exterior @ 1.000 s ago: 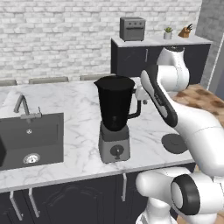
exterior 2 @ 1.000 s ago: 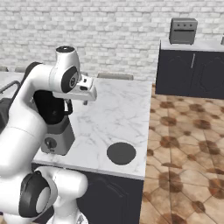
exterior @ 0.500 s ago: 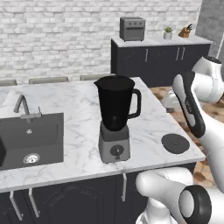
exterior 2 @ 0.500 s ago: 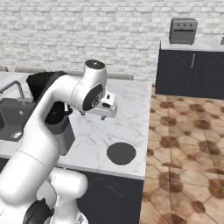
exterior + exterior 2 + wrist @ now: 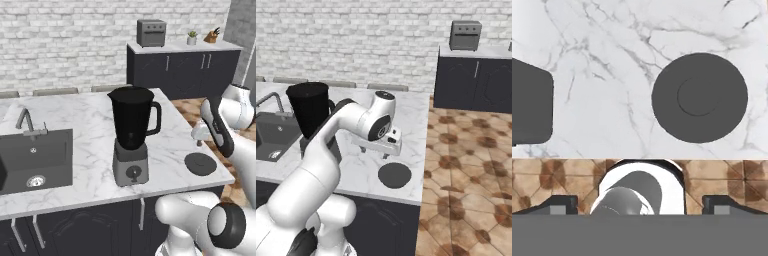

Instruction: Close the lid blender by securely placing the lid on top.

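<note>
- The lid [image 5: 200, 163] lies flat on the white marble surface [image 5: 95, 130], close to its front right corner, with nothing on it and nothing touching it.
- In the hand view the lid [image 5: 699, 98] is a dark round disc with a slightly raised centre, sitting just in from the surface's edge.
- The blender [image 5: 132, 135] stands upright nearer the middle of the surface, to the left of the lid and apart from it; its black jar is open at the top, the side handle turned toward the lid, the dial facing front.
- The gripper [image 5: 384, 152] hangs above the surface beside the lid [image 5: 394, 175], a little toward the back of it, and not touching it.
- The jaws hold nothing; the two tips at the bottom of the hand view stand wide apart.
- A sink [image 5: 34, 160] with a tap is let into the surface on the far left.
- A grey toaster oven [image 5: 151, 32] sits on the dark cabinet against the brick wall.
</note>
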Robot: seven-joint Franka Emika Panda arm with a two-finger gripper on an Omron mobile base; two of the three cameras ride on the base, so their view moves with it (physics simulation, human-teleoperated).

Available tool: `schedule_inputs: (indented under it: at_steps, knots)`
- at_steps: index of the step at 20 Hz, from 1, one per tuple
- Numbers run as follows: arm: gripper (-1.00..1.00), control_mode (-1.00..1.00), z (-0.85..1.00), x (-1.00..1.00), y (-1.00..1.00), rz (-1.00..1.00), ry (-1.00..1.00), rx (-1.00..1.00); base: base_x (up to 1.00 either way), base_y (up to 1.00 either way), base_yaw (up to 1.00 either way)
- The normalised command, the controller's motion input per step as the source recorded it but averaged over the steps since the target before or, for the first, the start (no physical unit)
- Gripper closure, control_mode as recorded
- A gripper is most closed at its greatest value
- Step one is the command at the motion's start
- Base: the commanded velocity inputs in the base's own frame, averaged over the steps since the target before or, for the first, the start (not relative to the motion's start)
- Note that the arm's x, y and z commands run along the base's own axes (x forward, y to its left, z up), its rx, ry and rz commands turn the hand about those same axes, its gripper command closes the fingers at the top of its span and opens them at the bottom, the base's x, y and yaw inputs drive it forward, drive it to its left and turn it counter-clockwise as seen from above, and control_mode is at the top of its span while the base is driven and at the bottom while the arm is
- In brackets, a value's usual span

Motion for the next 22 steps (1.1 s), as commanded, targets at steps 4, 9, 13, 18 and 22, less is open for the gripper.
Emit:
schedule_inputs:
  at_steps: [4,9,13,18,22]
  knots:
    - [-1.00,-1.00,-0.82,0.03,-0.01,-0.06,0.29,0.00,0.00,0.00,0.00]
    - [-1.00,-1.00,-0.59,0.04,-0.25,-0.09,0.20,0.00,0.00,0.00,0.00]
    - [-1.00,-1.00,-0.37,0.21,-0.26,-0.05,0.12,0.00,0.00,0.00,0.00]
    - [-1.00,-1.00,-0.09,0.28,-0.28,-0.02,0.04,0.00,0.00,0.00,0.00]
    - [-1.00,-1.00,-0.28,0.30,-0.07,0.00,0.00,0.00,0.00,0.00,0.00]
